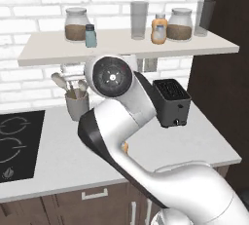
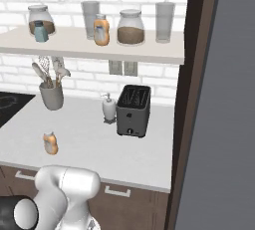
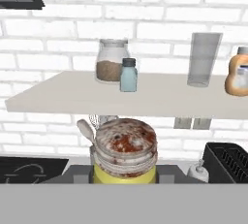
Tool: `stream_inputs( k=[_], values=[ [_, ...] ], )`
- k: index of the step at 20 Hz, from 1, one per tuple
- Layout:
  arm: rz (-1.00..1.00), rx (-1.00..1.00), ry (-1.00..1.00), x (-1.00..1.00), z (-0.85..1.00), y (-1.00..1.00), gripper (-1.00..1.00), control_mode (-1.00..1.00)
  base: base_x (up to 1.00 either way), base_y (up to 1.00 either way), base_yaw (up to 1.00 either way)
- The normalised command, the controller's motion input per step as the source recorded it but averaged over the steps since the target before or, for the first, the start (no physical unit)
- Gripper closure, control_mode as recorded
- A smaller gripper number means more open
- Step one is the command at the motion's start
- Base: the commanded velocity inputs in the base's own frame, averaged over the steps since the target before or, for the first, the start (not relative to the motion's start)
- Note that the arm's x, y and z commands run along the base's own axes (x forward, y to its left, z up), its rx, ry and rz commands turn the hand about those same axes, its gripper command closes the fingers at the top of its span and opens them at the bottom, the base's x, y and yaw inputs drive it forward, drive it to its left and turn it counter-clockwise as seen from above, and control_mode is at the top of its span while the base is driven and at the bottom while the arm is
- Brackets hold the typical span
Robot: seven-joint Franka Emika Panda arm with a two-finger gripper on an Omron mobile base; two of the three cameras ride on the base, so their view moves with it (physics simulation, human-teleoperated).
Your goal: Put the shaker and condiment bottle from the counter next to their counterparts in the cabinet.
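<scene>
Closest to the hand camera, the yellow-green shaker [image 3: 125,154] with its rust-flecked silver cap sits low at centre, raised near shelf height; whether the jaws grip it I cannot tell, since the finger tips are hidden. Beyond it the beige wall shelf [image 3: 160,99] carries the teal-blue shaker [image 3: 128,75] just before a glass jar [image 3: 111,61], and an orange bottle [image 3: 237,72] farther right. 1 orange condiment bottle [image 2: 50,143] stands on the desk [image 2: 84,139].

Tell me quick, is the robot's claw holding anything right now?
Gripper: closed on the yellow shaker, carried up facing the shelf.
</scene>
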Motion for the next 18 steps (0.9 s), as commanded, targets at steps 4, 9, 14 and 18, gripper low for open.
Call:
stream_inputs(
  k=[4,9,14,18],
  values=[
    [0.06,0.00,-0.02,-0.13,0.66,0.00,1.00,-1.00,0.00,0.00,0.00],
    [0.11,-0.08,-0.01,0.05,0.25,0.12,1.00,-1.00,0.00,0.00,0.00],
    [0.03,-0.03,0.01,0.52,0.17,0.00,1.00,-1.00,0.00,0.00,0.00],
    [0.00,0.00,0.00,0.53,0.06,-0.13,1.00,-1.00,0.00,0.00,0.00]
  ],
)
